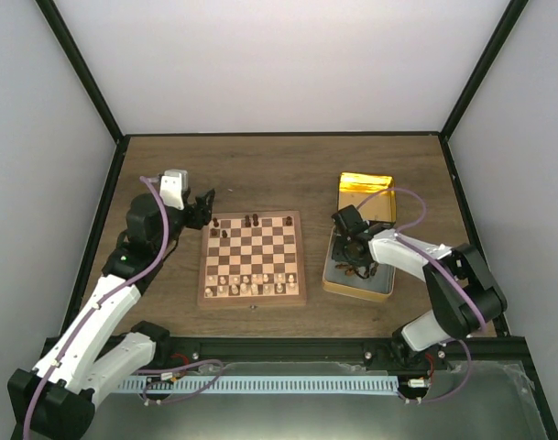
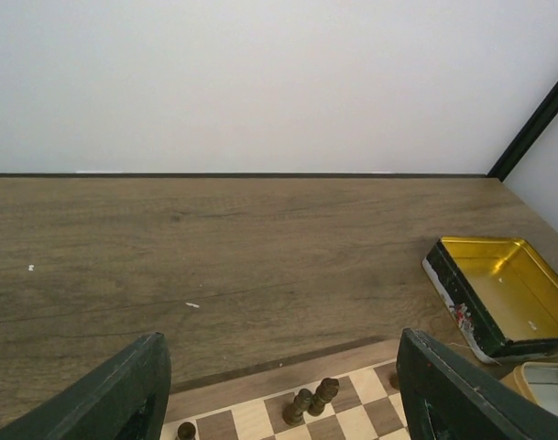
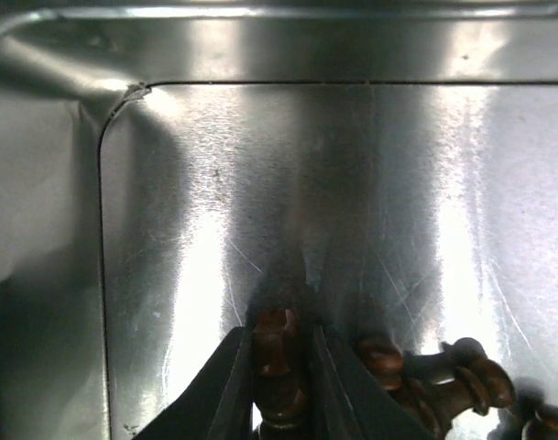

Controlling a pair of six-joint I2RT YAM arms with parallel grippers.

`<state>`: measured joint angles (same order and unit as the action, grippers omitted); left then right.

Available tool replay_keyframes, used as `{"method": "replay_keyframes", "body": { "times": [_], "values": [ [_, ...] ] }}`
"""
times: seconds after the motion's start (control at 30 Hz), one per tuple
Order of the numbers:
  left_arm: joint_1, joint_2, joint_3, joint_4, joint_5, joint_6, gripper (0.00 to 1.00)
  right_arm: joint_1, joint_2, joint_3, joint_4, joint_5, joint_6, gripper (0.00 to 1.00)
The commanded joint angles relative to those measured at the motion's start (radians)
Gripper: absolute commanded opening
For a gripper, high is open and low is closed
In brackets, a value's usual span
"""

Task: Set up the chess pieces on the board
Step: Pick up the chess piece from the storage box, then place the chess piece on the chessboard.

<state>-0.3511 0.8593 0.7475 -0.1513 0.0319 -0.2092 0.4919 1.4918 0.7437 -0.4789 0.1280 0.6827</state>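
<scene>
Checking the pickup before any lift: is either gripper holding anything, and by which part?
The right gripper pinches a dark chess piece by its upper part, just below the head, inside the tin. The left gripper is open and empty.

I read the board [image 1: 252, 300] flat; a few dark chess pieces [image 1: 253, 220] stand on its far rank, others lie to its right.
</scene>
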Motion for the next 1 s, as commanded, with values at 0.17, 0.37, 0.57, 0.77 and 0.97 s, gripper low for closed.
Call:
{"method": "replay_keyframes", "body": {
  "times": [0.17,0.37,0.57,0.77,0.97],
  "values": [
    [0.003,0.010,0.000,0.029,0.052,-0.029,0.69,-0.009,-0.036,0.029,0.069,0.053,-0.043,0.13],
    [0.003,0.031,-0.026,0.087,0.158,-0.110,0.69,-0.008,-0.199,-0.050,0.262,0.030,-0.053,0.15],
    [0.003,0.066,-0.041,0.153,0.272,-0.194,0.69,-0.009,-0.317,-0.110,0.369,-0.034,-0.047,0.16],
    [0.003,0.134,-0.027,0.237,0.432,-0.311,0.70,-0.009,-0.374,-0.122,0.560,-0.365,-0.137,0.17],
    [0.004,0.168,-0.048,0.355,0.530,-0.421,0.70,-0.006,-0.265,-0.084,0.843,-0.650,-0.116,0.17]
  ]
}}
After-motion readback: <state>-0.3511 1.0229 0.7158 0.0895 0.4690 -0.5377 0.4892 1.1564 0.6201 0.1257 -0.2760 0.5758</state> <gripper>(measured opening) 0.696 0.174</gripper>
